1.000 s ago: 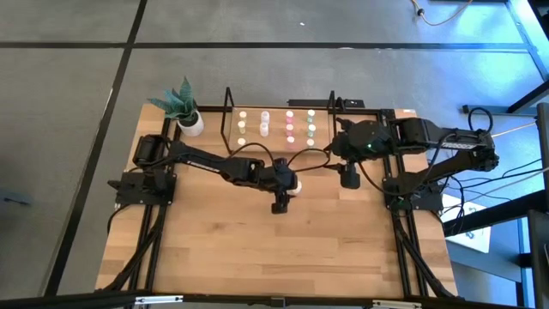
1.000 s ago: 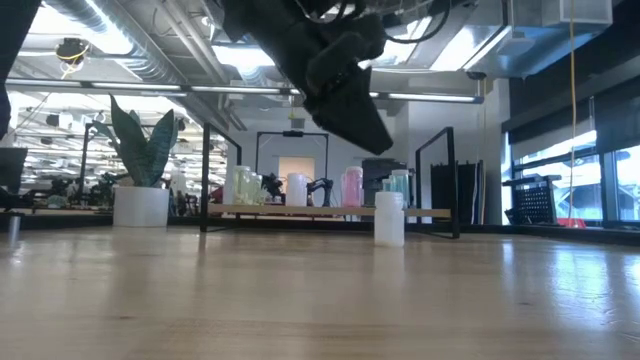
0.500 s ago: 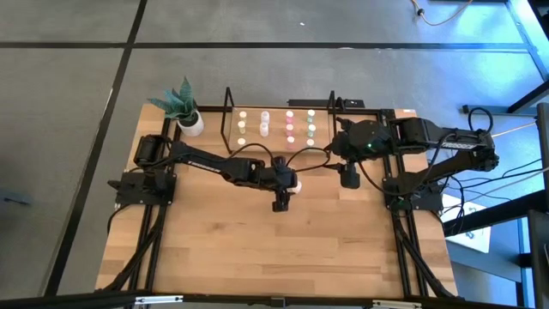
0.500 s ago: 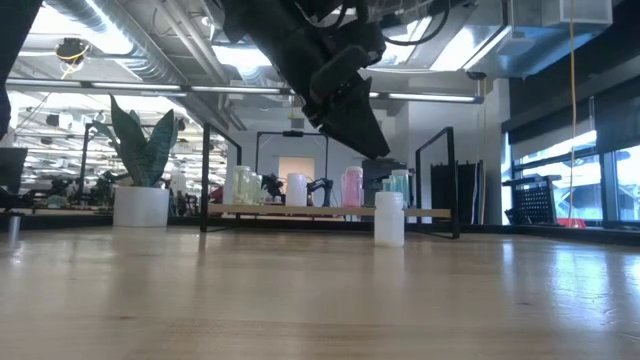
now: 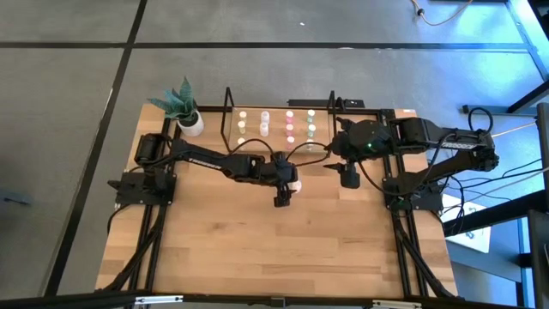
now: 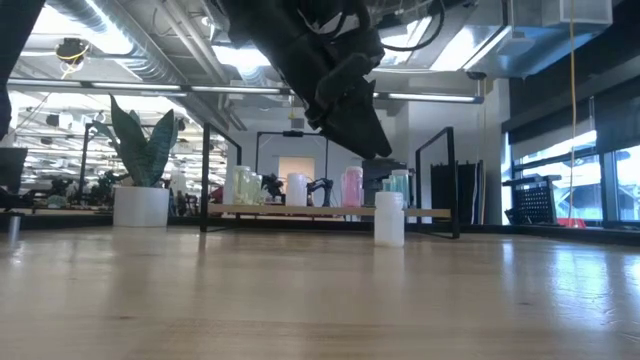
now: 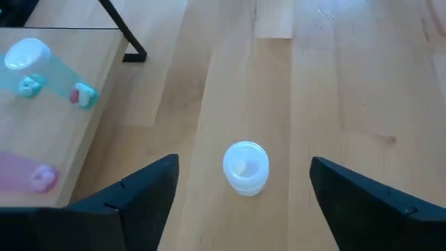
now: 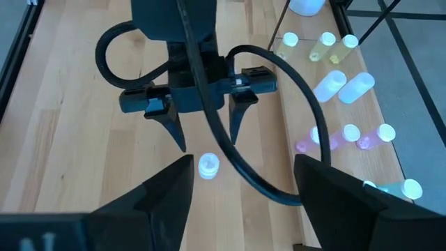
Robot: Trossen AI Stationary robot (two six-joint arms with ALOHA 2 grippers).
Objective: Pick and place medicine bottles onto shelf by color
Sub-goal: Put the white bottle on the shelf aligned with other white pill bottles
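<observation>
Left gripper (image 7: 240, 192) hangs over the middle of the pale wooden tabletop (image 5: 257, 249), dark fingers spread wide, nothing between them. Directly ahead of it, between the finger lines in its wrist view, stands a small white cylindrical bottle (image 7: 245, 167), upright on the table, apart from both fingers. From the low view the same bottle (image 6: 388, 218) sits alone on the boards, just in front of the shelf.

Right gripper (image 8: 240, 188) hovers above the table to the right of the left one, fingers apart and empty, looking across at the left arm's wrist. It appears to be waiting.

Small rack with a light wooden board and thin black end frames (image 5: 279, 126) stands at the far edge of the table. Bottles already sit on it in rows by colour: yellowish (image 5: 242, 120) at the left, then white, pink, and greenish at the right. A white pot with a green spiky plant (image 5: 186, 116) stands beside the rack's left end.

Judgement: most of the sorting looks done; the lone white bottle is the one in hand, and the step is the approach before the grasp. Next move calls for lowering the open fingers to either side of the bottle and closing gently, since so small and light a piece could tip or skid. Then carry it to the white row.
</observation>
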